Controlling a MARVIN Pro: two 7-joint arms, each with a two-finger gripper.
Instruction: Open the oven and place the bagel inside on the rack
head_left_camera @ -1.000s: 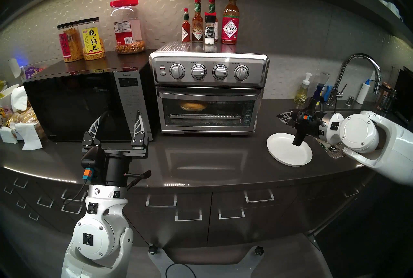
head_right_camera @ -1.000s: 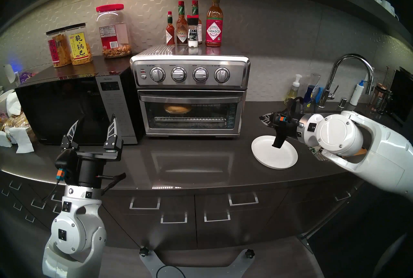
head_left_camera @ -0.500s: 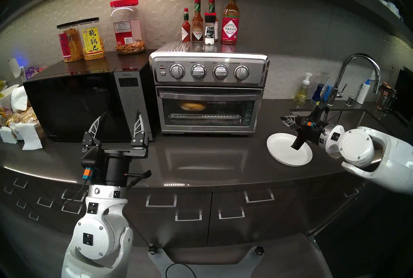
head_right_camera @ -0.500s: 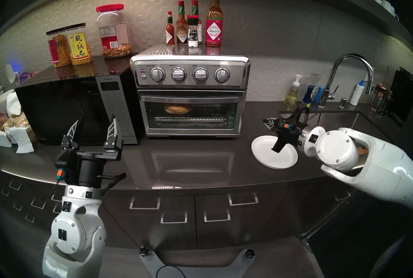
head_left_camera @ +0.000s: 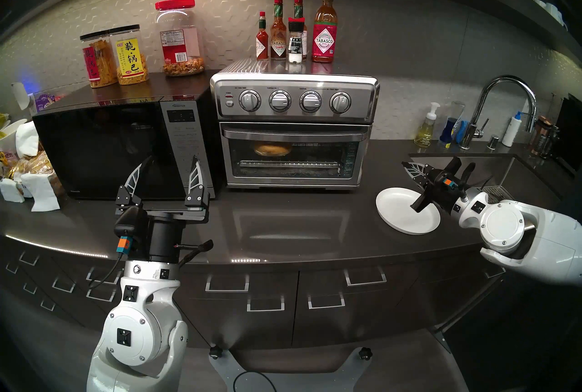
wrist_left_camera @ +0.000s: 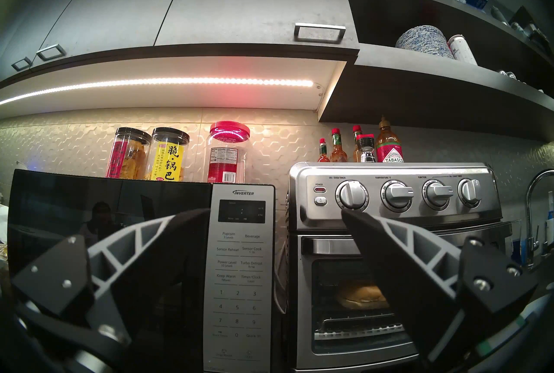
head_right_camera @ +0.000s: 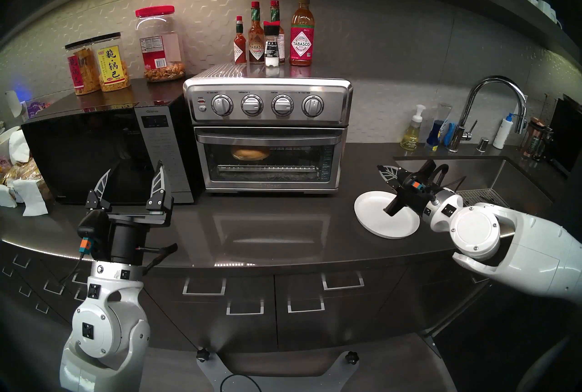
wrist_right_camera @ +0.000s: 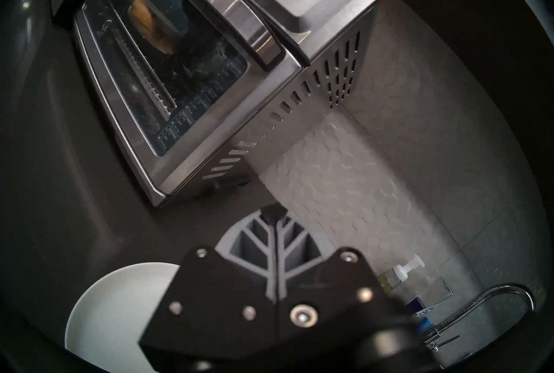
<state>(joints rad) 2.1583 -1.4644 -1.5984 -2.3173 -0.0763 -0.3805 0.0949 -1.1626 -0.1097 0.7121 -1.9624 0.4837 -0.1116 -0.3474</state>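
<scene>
Bagel (head_left_camera: 272, 148) placement looks finished, so the remaining risks are small and come from the arms. Starting at the right tool (wrist_right_camera: 274, 215), its fingers pressed together on nothing at lower centre of the right wrist view, it hangs above the far edge of the white plate (head_left_camera: 395, 208) at the right of the head view; a low sweep could clip the plate and slide it along the surface (head_left_camera: 299, 224). The left tool (head_left_camera: 167, 174), spread wide and empty at lower left, stands just before the microwave (head_left_camera: 104, 145) and could strike its glass if it swings. Further out, mid-frame, the oven (head_left_camera: 294, 130) stands with door shut, the bagel on the rack (head_left_camera: 318, 146) left of middle.
</scene>
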